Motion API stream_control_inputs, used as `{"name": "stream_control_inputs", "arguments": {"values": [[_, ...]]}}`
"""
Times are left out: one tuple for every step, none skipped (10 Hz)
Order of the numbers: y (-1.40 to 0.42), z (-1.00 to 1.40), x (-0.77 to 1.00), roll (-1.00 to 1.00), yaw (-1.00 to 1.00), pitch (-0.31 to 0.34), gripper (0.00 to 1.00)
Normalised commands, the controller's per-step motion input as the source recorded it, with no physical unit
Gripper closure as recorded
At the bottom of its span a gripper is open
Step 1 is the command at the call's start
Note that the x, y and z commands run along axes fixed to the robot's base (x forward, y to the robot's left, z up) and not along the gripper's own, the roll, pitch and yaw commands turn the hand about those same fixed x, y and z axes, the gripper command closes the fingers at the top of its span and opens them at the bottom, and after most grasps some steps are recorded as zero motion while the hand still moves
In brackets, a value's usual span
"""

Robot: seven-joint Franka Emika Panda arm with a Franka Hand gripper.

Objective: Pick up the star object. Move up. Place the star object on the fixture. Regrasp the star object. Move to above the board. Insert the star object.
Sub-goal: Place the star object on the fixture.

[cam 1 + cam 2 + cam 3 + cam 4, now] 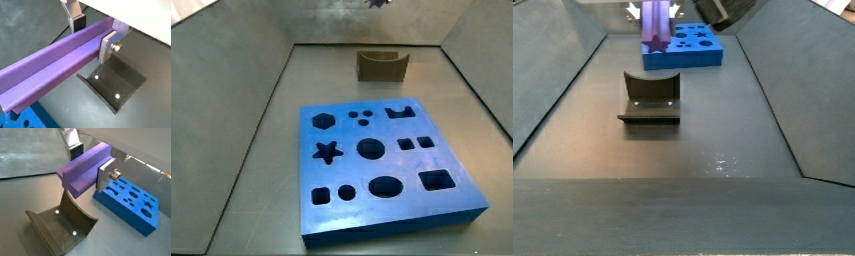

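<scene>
Two fingers: your gripper (93, 164) is closing its flat silver plates with dark pads on the long light-purple star-section prism, the star object (83, 169), one finger (109, 46) pressing each long side.
Held piece: the star object (53, 62) is lying crosswise between the jaws, a bar running out well past the gripper (93, 34) to one side, as both wrist views are showing you.
Gripper height: you are holding the gripper (656, 14) up off the floor, at the far end of the enclosure in a side view; the long body of the star object (657, 34) is showing, down to its star-shaped end face below it.
Below the gripper: the small olive-brown fixture (61, 225) with the curved U-shaped notch is sitting on the dark floor, apart from the star object and empty.
Fixture elsewhere: (113, 84), (381, 65), (648, 97).
Beside the gripper: the large thick blue board (130, 204) with dark shaped cut-outs is lying flat, past the fixture (684, 49).
Board face: its star cut-out (327, 152) is standing open.
</scene>
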Motion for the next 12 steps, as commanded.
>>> {"name": "stream_control_inputs", "arguments": {"values": [[0.03, 0.0, 0.27, -0.22, -0.1, 0.092, 1.0], [0.08, -1.0, 0.15, -1.0, -0.15, -0.026, 1.0], [0.08, -1.0, 0.13, -1.0, -0.15, -0.035, 1.0], [0.09, -1.0, 0.13, -1.0, -0.14, -0.033, 1.0], [0.09, -1.0, 0.15, -1.0, -0.14, -0.017, 1.0], [0.1, -1.0, 0.16, -1.0, -0.13, 0.001, 1.0], [0.11, -1.0, 0.17, -0.99, -0.13, 0.008, 1.0], [0.12, -1.0, 0.19, -0.78, -0.11, 0.01, 1.0], [0.13, -1.0, 0.2, -0.62, -0.1, 0.011, 1.0], [0.12, -0.94, 0.19, -0.51, -0.09, 0.017, 1.0], [0.09, -0.68, 0.15, -0.31, -0.08, 0.03, 1.0], [0.06, -0.47, 0.12, -0.22, -0.08, 0.027, 1.0]]}}
